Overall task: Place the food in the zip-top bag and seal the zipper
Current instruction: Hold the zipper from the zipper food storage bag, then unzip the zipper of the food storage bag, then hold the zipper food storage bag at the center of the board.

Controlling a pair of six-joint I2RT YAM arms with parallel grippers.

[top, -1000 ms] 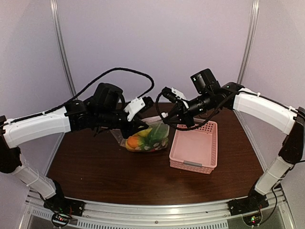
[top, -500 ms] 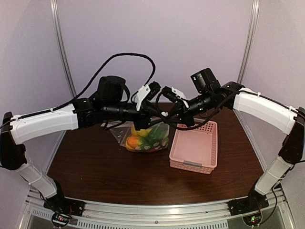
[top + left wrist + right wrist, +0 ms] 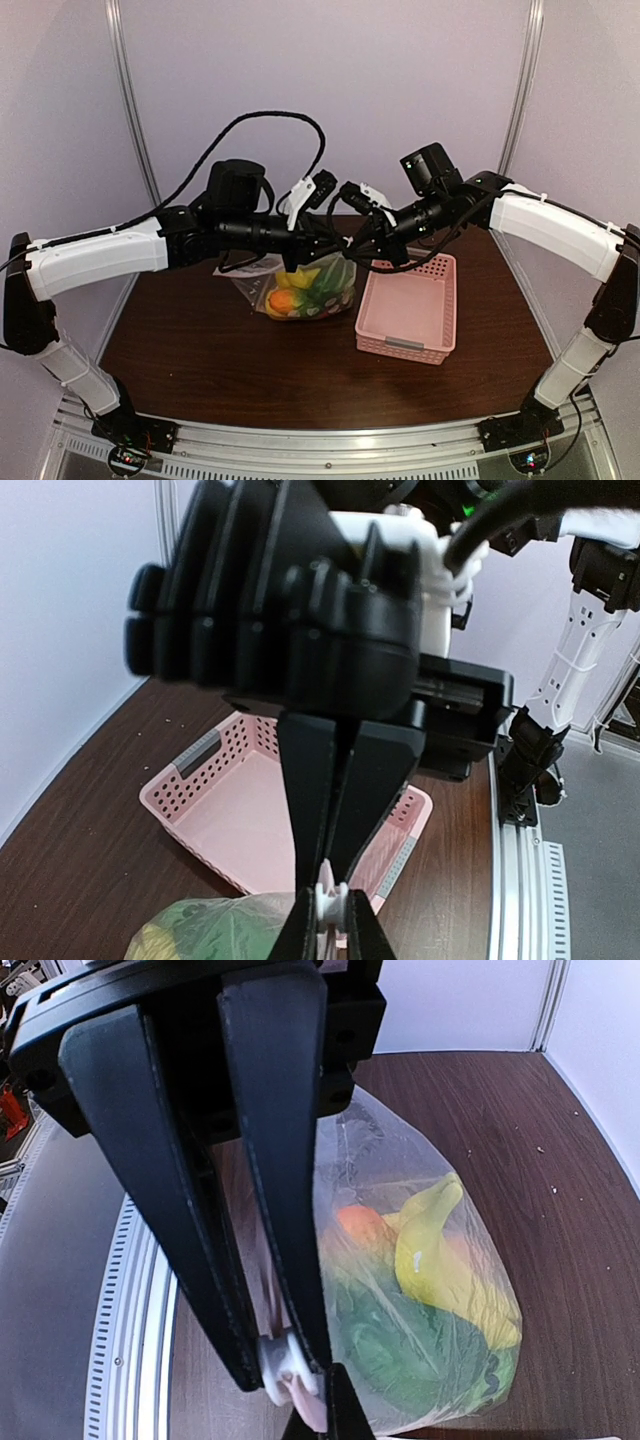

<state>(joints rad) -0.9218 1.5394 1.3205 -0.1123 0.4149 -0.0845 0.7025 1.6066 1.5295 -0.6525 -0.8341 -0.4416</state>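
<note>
My left gripper (image 3: 280,1368) pinches the small white zipper slider (image 3: 328,902) at the top of the crinkly clear bag (image 3: 372,1150). My right gripper (image 3: 325,865) is pressed tight together on the bag's thin top edge, right beside the slider. The bag hangs under them, soft and lumpy. Inside are a curved yellow banana (image 3: 432,1250), a round orange (image 3: 358,1225) and a bumpy green toy (image 3: 400,1345). The pink basket (image 3: 405,347) with little holes sits just beside it.

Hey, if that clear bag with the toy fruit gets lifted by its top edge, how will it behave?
Likely floppy: the clear bag is thin, crinkled film sagging around the toy fruit. Probably bottom-heavy, since the pieces pile at its low end. They may shift and swing it, being loose, rounded shapes.
</note>
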